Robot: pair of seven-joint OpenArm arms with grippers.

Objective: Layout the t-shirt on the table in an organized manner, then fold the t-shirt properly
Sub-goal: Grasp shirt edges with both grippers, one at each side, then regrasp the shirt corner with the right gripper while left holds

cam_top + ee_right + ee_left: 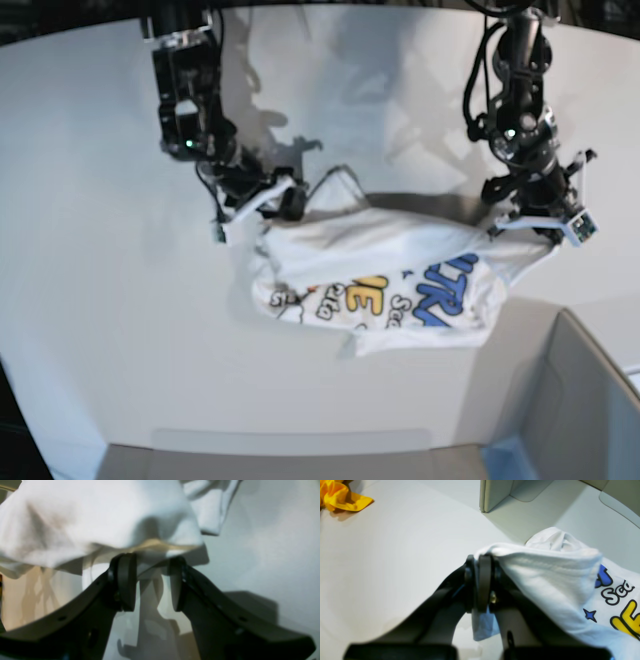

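Base view: both arms (pixel 190 110) are angled inward; the left one lifts the t-shirt (pixel 390 285).

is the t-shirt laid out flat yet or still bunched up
Bunched: the t-shirt hangs rumpled between both arms, its print creased, and the left gripper is shut on an edge.

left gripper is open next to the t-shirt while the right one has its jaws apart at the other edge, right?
Not quite: the left gripper is not open beside the cloth. The left wrist view shows its jaws shut on a fold of the white t-shirt. The rest holds: the right gripper has its jaws apart at the shirt's other edge.
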